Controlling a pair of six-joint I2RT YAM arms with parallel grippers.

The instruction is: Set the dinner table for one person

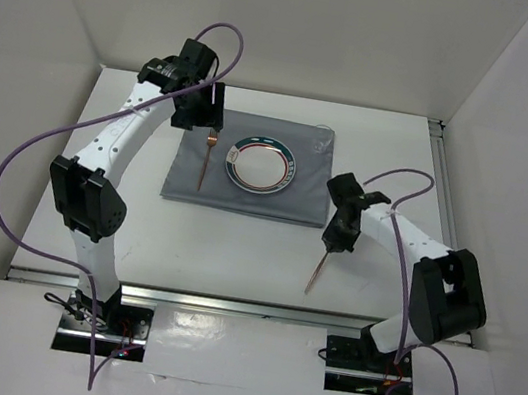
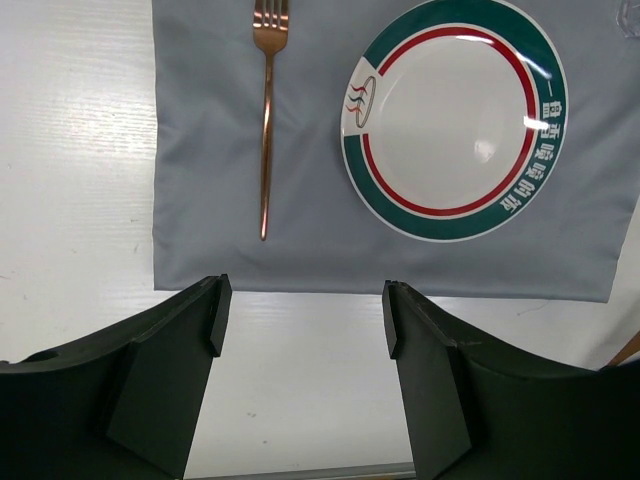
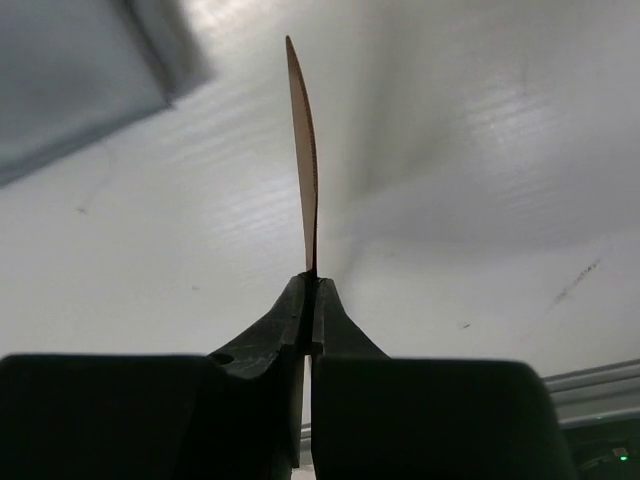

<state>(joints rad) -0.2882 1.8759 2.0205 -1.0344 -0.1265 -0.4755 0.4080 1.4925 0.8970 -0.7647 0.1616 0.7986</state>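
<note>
A white plate (image 1: pixel 261 165) with a green and red rim lies in the middle of a grey cloth mat (image 1: pixel 293 203) on the white dinner table (image 1: pixel 215 250). A copper fork (image 1: pixel 207 163) lies on the mat left of the plate. My left gripper (image 1: pixel 203 106) is open and empty above the mat's far left corner; its wrist view shows the fork (image 2: pixel 267 120), the plate (image 2: pixel 453 115) and its own gripper (image 2: pixel 303 315). My right gripper (image 1: pixel 338 238) is shut on a thin copper knife (image 1: pixel 316 272), held above the table right of the mat; the blade (image 3: pixel 303 150) sticks out of the shut gripper (image 3: pixel 311 285).
A clear glass (image 1: pixel 322 138) stands at the mat's far right corner. White walls enclose the table at the back and sides. A metal rail (image 1: pixel 226 305) runs along the near edge. The mat's corner (image 3: pixel 70 70) shows in the right wrist view.
</note>
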